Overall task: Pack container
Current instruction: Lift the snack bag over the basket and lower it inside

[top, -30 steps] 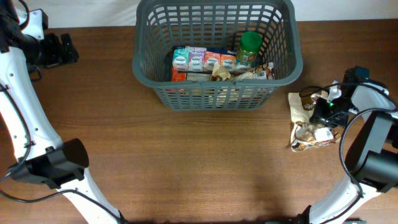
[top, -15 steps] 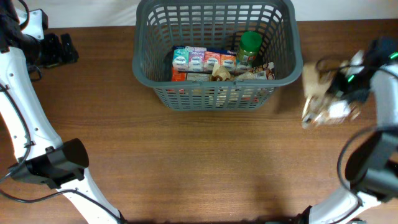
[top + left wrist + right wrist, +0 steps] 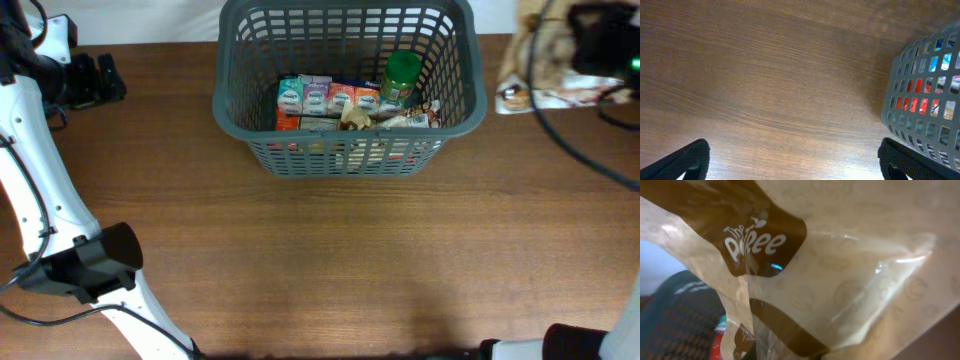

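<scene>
The dark grey basket (image 3: 450,100) stands at the table's far middle and holds a row of small cartons (image 3: 327,97), a green-lidded jar (image 3: 402,72) and a tan packet. Its lattice wall also shows in the left wrist view (image 3: 920,100). My right gripper (image 3: 590,40) is at the far right, raised beside the basket's right rim, shut on a tan and brown snack bag (image 3: 535,70). The bag (image 3: 840,265) fills the right wrist view and hides the fingers. My left gripper (image 3: 95,78) is open and empty at the far left, its fingertips (image 3: 795,162) over bare wood.
The wooden table (image 3: 330,260) spreads in front of the basket. The left arm's white links run down the left edge (image 3: 40,200). The right arm's cables (image 3: 580,150) hang over the right edge.
My right gripper has lifted the snack bag off the table at the right and carried it up and back, to beside the basket's right rim. The left arm has not moved.
</scene>
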`<state>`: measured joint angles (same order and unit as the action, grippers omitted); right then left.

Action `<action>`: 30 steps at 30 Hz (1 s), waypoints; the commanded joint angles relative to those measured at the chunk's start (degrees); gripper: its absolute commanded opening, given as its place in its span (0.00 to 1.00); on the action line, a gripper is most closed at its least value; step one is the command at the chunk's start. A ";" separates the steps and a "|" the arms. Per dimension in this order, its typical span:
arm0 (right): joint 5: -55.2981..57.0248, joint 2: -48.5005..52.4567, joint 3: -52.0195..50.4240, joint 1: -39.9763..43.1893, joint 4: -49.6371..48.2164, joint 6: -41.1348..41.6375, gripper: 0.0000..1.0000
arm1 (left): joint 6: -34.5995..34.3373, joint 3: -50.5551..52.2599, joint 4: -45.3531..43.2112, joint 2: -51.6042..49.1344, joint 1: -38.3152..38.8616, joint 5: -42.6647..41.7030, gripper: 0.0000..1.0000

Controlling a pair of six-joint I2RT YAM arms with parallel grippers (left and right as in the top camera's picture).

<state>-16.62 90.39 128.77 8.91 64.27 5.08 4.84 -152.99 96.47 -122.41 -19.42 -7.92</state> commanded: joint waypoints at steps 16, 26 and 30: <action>9.68 27.39 -1.40 -23.87 -12.52 17.57 0.04 | -0.72 0.28 0.09 -0.48 -0.13 0.22 0.99; 2.95 34.58 -1.40 -27.82 -11.19 -11.10 0.04 | -0.72 0.28 0.09 -0.46 -0.13 0.22 0.99; -3.30 35.41 -1.40 -27.98 -7.06 -30.21 0.04 | -0.74 0.28 0.09 -0.48 -0.13 0.22 0.99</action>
<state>-13.58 125.21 127.44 -18.85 55.29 -5.61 4.84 -152.99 96.47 -122.41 -19.42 -7.94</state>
